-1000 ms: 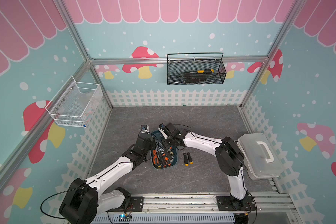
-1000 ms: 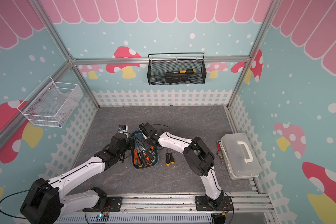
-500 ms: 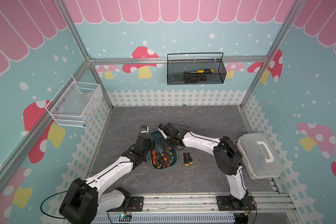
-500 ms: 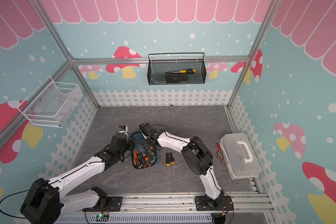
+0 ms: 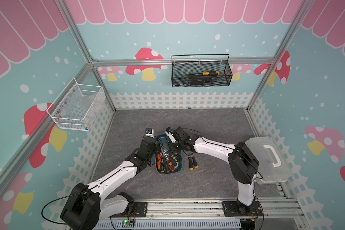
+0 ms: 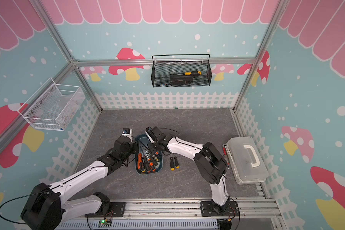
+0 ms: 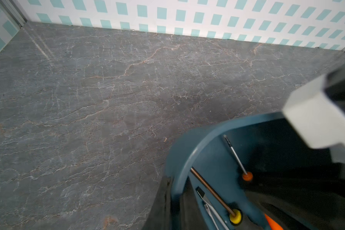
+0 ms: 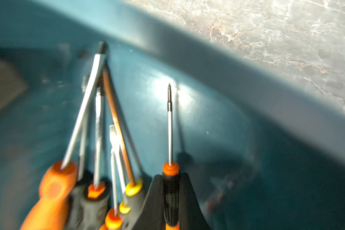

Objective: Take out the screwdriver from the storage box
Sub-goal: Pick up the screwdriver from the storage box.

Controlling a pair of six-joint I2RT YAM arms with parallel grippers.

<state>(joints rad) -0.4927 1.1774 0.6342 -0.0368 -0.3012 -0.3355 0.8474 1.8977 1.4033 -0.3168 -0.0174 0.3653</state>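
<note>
Right wrist: end effector [image 8: 171,176] around screwdriver [image 8: 170,129]

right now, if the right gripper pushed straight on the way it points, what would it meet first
Probably the inner wall of the storage box: the right gripper is shut on a thin screwdriver whose tip points at that wall, close ahead, though depth is blurry.

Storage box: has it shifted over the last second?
No. The storage box lies where it was, just as close to the two loose screwdrivers beside it.

Bright, wrist blur, storage box [image 8: 187,95] glare
</note>
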